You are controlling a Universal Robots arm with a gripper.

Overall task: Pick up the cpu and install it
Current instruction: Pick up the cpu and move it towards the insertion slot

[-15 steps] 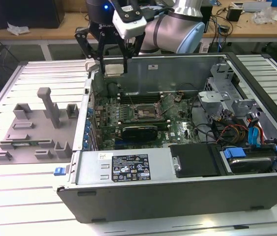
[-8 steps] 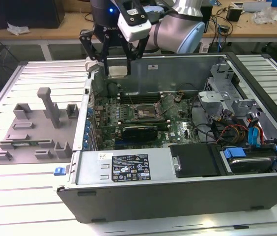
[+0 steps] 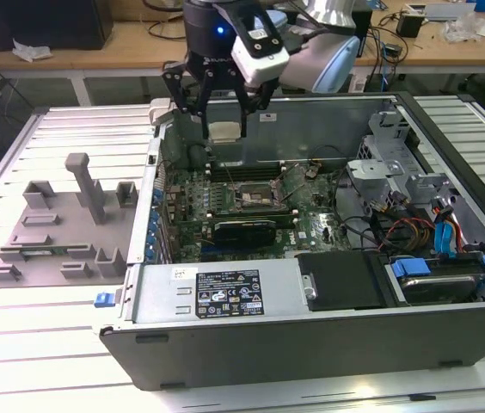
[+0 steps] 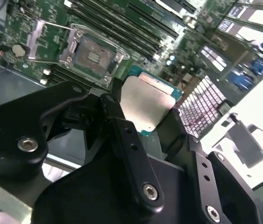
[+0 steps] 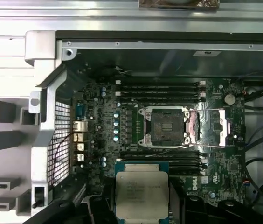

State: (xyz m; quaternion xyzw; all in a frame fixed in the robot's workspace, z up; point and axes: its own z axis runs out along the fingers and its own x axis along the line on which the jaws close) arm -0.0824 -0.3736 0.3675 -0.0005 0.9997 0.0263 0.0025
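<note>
Pick-up's done: the gripper (image 3: 224, 129) pinches the cpu (image 5: 141, 193) between its fingers, high over the motherboard (image 5: 96, 119) near the case's (image 3: 328, 120) far wall (socket (image 5: 162, 125) open, empty), so seating it is left.

Black pincer (image 3: 224, 131) with silver screws (image 4: 150, 191) in its links (image 4: 128, 140); a blue light (image 3: 218, 31), a white box (image 3: 260, 52), a pale arm (image 3: 328, 58).
</note>
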